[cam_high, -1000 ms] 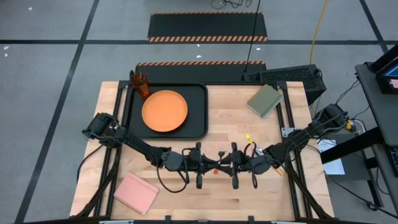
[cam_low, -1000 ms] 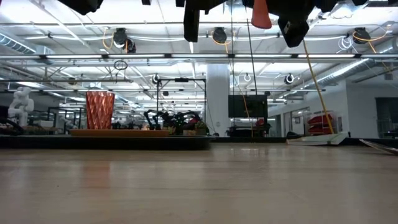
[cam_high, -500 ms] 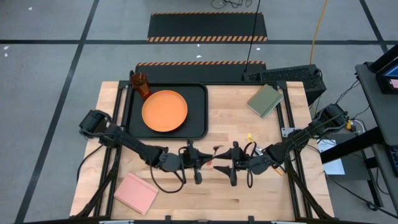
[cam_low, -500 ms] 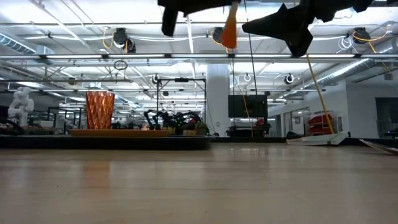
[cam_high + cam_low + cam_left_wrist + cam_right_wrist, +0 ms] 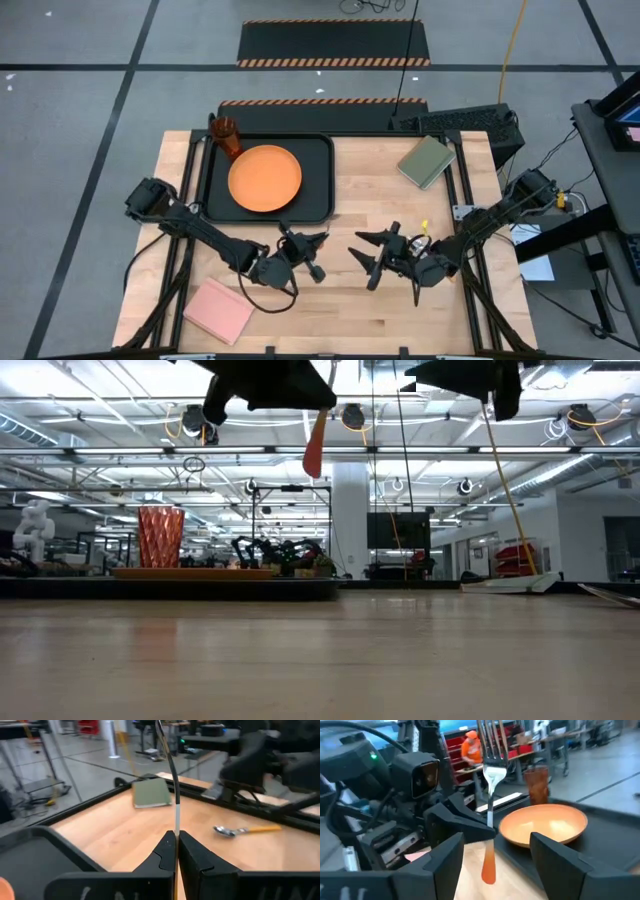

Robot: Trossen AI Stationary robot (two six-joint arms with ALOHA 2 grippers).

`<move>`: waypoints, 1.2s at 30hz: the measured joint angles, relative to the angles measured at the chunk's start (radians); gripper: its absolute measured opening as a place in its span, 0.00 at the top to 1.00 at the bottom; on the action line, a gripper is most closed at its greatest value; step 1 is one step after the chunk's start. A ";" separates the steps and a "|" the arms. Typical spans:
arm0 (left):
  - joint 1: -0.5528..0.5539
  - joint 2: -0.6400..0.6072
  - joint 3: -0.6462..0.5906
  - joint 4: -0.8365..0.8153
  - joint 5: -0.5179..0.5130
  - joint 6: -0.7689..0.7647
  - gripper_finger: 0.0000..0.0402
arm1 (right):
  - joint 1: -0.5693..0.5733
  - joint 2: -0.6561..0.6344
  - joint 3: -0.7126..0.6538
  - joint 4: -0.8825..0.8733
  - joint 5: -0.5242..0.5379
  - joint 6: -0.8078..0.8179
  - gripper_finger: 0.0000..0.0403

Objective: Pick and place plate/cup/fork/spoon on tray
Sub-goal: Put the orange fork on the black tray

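The orange plate [image 5: 265,178] lies flat in the black tray [image 5: 320,170] at the table's far left. The orange cup [image 5: 226,135] stands at the tray's far left corner. My left gripper [image 5: 320,243] hangs above the table's middle, near the tray's near right corner, shut on the fork [image 5: 491,775]. My right gripper [image 5: 367,262] stands open just to the right of it, its fingers [image 5: 447,855] apart, their tips short of the fork and not touching it. The spoon [image 5: 240,829] lies on the wood below the right arm. My left gripper pinches the fork where the silver neck meets the orange handle [image 5: 490,831], between its two shut fingers [image 5: 167,851]. The fingers come roughly level and lie across the fork. The fork stands upright, tines [image 5: 490,740] up and handle [image 5: 315,450] hanging below, clear of the table.
An olive-green pad [image 5: 427,160] lies at the far right and a pink pad [image 5: 220,308] at the near left. A black keyboard [image 5: 455,122] sits past the far right edge. A person in orange [image 5: 470,747] shows in the room behind. Bare wood lies along the near edge.
My right gripper has opened partway and stayed near the table's middle. My left gripper has carried the fork toward the tray and turned; the fork's handle now hangs lower, pointing down.
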 joint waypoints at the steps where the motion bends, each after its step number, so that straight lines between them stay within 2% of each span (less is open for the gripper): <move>1: 0.000 0.005 0.000 0.008 -0.009 -0.008 0.99 | 0.005 0.009 -0.001 0.015 0.019 -0.018 0.46; 9: 0.007 0.068 0.014 0.091 -0.021 0.025 0.99 | -0.011 0.088 -0.001 0.144 0.025 -0.054 0.49; 23: 0.013 0.140 0.071 0.082 -0.045 0.099 0.99 | -0.079 0.180 -0.001 0.240 -0.083 -0.046 0.49; 36: 0.021 0.147 0.074 0.041 -0.087 0.103 0.99 | -0.143 0.188 -0.001 0.281 -0.081 -0.126 0.49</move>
